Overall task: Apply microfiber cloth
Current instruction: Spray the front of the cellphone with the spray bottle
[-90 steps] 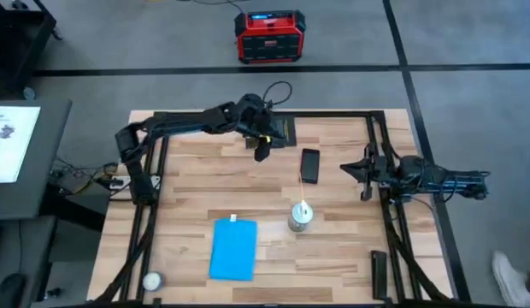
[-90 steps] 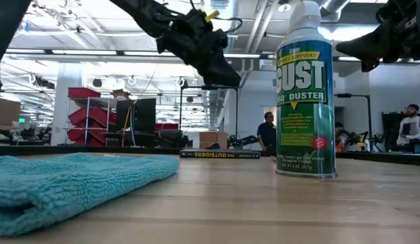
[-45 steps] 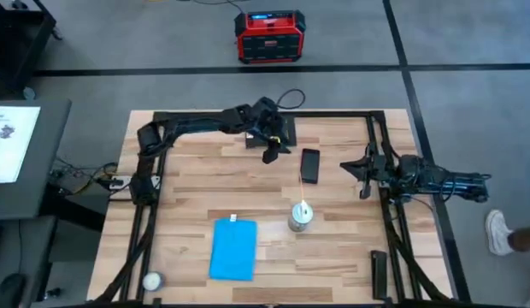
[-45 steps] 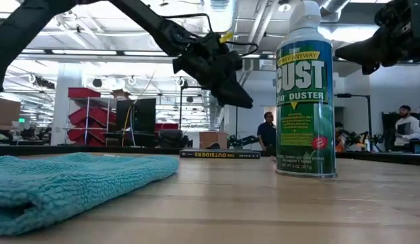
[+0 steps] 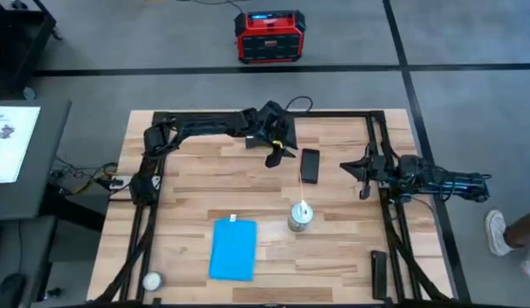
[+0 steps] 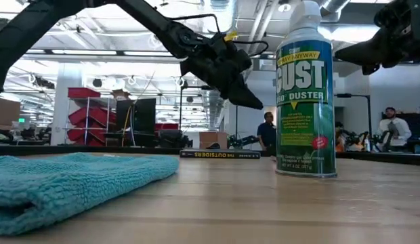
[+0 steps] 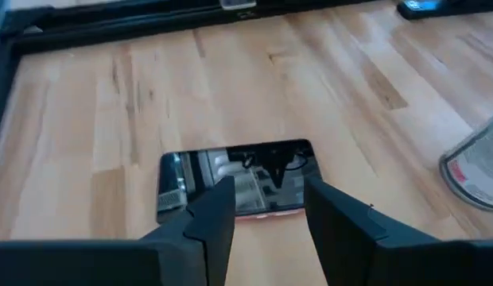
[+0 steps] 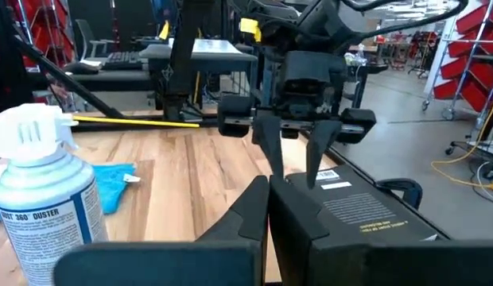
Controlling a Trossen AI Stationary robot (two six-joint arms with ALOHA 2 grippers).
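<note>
Left claw (image 5: 278,155) released, over phone (image 5: 309,165) — cloth (image 5: 233,249) lies well nearer, long axis near-far; right claw (image 5: 361,173) clenched, waits.

Arms: two, dark, jointed, mounted on black frame rails.
Left gripper (image 5: 280,155): black wedge-shaped fingers (image 7: 211,218); a yellow tag and a looped black cable are carried near the wrist.
Right gripper (image 5: 361,172): matte black, with angular fingers.
</note>
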